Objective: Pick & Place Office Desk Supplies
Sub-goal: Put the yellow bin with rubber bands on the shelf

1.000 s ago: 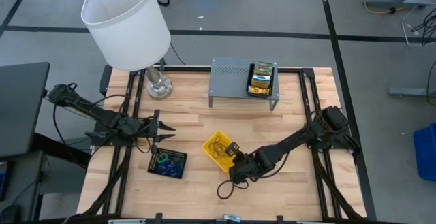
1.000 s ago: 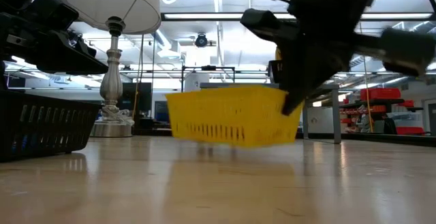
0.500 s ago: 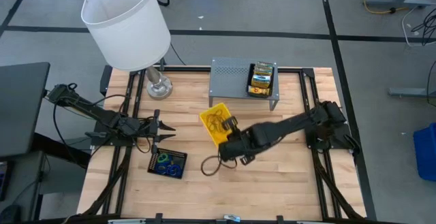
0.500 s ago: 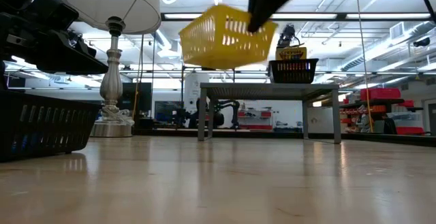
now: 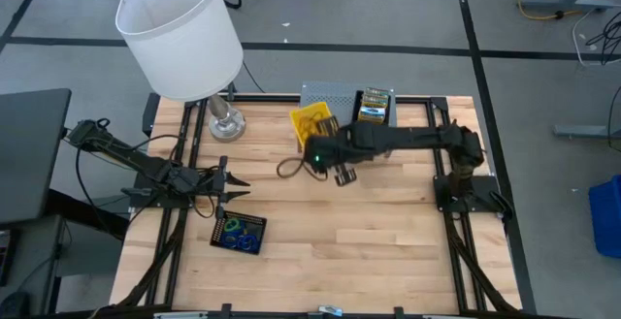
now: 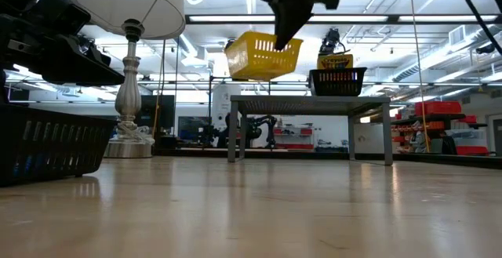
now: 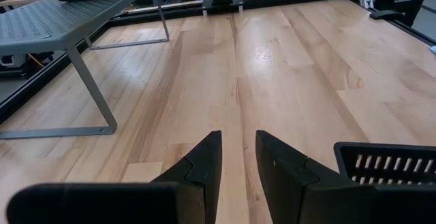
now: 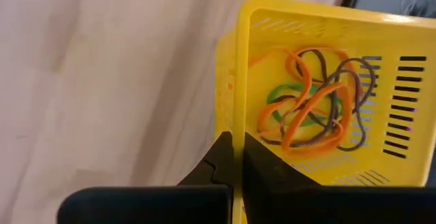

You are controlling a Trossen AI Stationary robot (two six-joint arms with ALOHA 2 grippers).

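High view: yellow tray [image 5: 311,122] held in the air over the left end of the grey shelf [image 5: 330,97], at the tip of the right claw [image 5: 325,144], whose arm reaches across from the table's right side. A black mesh tray with a crayon box [image 5: 374,111] sits on the shelf's right end. The left claw [image 5: 229,188] hangs over the table's left part, just beyond a second black tray [image 5: 239,233] holding blue and green rubber bands.

Low view: the yellow tray [image 6: 263,56] hangs tilted above the shelf top [image 6: 310,99], apart from it, with the right claw [image 6: 286,11] gripping its rim from above. The crayon box [image 6: 337,60] stands in its mesh tray [image 6: 338,80] on the shelf.

Left wrist view: the left claw [image 7: 238,159] has its fingers slightly parted, with nothing between them, above bare wood; a black tray's rim [image 7: 385,163] lies just beside it.

Right wrist view: the right claw [image 8: 233,157] is clenched on the yellow tray's side wall [image 8: 238,81]; orange, purple and green rubber bands [image 8: 310,105] lie tangled inside.
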